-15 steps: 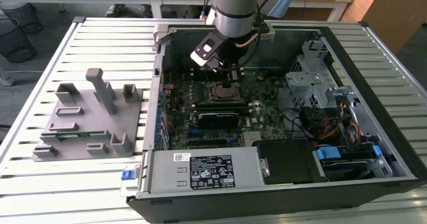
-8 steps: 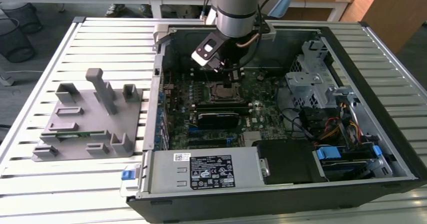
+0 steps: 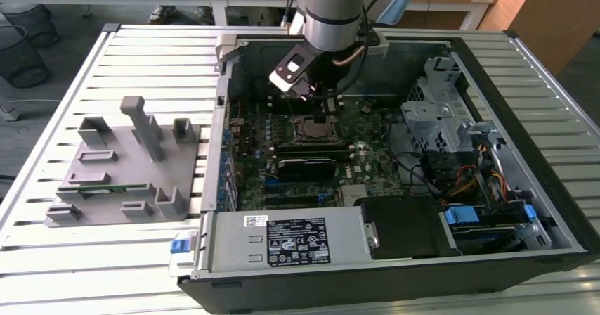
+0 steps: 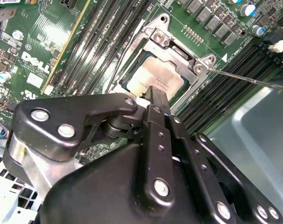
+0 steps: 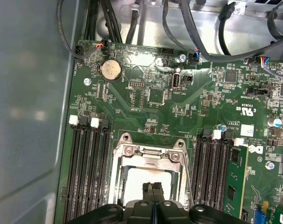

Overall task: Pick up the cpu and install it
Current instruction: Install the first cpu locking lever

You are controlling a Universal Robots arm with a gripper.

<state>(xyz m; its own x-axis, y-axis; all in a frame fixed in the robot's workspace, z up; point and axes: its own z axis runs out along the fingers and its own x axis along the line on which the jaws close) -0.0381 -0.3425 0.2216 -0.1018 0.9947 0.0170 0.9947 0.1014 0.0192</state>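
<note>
With jaws pressed together, the gripper (image 4: 156, 93) hung over the cpu (image 4: 153, 74) in its socket (image 4: 198, 68): probably light, stiff, fragile, best pinched by opposite edges.

You'll see a grey fixture (image 3: 112, 181) on the slatted table (image 3: 84, 259) (exterior view's left), beside the open computer case (image 3: 375, 287) with its motherboard (image 3: 370, 136).

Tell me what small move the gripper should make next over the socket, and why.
Probably lift straight up a little: the cpu seems to lie flat inside the socket, and the gripper is shut just above it, gripping nothing.
</note>
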